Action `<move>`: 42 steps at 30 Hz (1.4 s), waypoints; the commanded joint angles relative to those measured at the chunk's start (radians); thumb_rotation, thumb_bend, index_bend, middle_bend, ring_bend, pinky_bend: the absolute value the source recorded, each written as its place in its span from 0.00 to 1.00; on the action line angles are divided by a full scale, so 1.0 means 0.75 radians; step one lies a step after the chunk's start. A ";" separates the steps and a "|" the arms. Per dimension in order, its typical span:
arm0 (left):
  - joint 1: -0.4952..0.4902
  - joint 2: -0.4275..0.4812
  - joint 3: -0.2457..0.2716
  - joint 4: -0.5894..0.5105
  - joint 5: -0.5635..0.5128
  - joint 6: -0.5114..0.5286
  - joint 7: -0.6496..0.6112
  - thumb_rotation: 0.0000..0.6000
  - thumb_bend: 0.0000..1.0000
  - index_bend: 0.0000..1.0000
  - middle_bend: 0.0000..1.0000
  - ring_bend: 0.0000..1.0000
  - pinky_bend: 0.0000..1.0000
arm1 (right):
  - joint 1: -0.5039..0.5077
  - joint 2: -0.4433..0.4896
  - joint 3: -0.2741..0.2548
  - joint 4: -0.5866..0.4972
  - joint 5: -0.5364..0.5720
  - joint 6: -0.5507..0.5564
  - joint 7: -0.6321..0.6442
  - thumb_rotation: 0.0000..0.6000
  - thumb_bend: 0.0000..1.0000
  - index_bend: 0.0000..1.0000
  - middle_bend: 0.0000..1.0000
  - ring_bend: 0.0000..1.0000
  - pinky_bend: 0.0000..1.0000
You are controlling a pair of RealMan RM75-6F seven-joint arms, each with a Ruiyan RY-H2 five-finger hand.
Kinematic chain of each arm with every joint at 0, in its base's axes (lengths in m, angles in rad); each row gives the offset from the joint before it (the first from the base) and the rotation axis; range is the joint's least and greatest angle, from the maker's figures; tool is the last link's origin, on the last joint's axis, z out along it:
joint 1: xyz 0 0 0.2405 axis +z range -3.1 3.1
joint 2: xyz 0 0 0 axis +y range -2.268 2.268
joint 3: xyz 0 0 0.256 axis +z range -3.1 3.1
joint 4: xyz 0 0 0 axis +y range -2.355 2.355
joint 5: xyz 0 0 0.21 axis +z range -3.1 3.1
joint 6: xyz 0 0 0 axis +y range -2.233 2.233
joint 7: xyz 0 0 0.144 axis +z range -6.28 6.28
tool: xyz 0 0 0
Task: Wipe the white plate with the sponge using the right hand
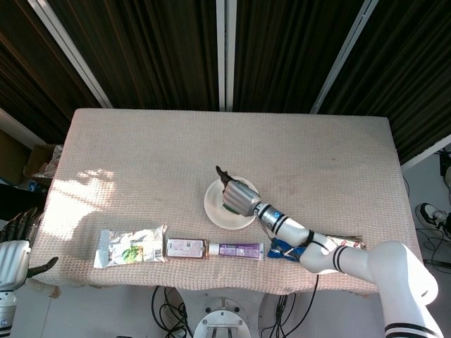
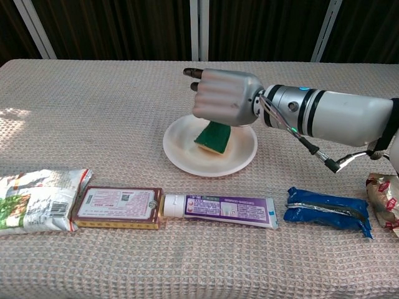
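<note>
The white plate [image 2: 187,152] [image 1: 214,209] sits mid-table. My right hand [image 2: 223,97] [image 1: 239,196] hovers over it and grips a green and yellow sponge [image 2: 212,137], whose lower edge presses on the plate's inner surface. The fingers are curled round the sponge's top. My left hand [image 1: 14,243] hangs off the table's left edge in the head view, fingers apart, holding nothing.
Along the front edge lie a snack bag [image 2: 34,200], a red and gold box [image 2: 116,207], a purple toothpaste tube [image 2: 219,209], a blue packet [image 2: 327,210] and a red wrapper [image 2: 385,199]. The cloth-covered table [image 2: 93,112] stretches bare behind the plate.
</note>
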 commanded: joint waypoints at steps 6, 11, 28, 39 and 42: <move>0.008 0.007 -0.002 0.002 0.003 0.016 -0.004 1.00 0.00 0.08 0.04 0.04 0.10 | 0.005 -0.034 0.023 0.062 0.022 0.002 -0.077 1.00 0.31 0.68 0.47 0.23 0.01; 0.008 0.004 -0.001 0.001 0.003 0.013 -0.005 1.00 0.00 0.08 0.04 0.04 0.10 | -0.002 0.011 0.054 -0.018 0.032 0.040 -0.066 1.00 0.31 0.68 0.47 0.23 0.01; 0.009 -0.006 -0.001 0.026 -0.001 0.004 -0.023 1.00 0.00 0.08 0.04 0.04 0.10 | 0.018 -0.100 0.016 0.145 0.034 -0.035 -0.155 1.00 0.31 0.68 0.47 0.24 0.01; 0.012 -0.008 -0.002 0.029 0.006 0.014 -0.026 1.00 0.00 0.08 0.04 0.04 0.10 | 0.022 -0.063 0.055 0.087 0.069 -0.019 -0.173 1.00 0.31 0.68 0.47 0.24 0.01; 0.013 -0.009 0.001 0.030 0.005 0.009 -0.025 1.00 0.00 0.08 0.04 0.04 0.10 | 0.038 -0.104 0.038 0.131 0.068 -0.054 -0.201 1.00 0.31 0.68 0.47 0.24 0.01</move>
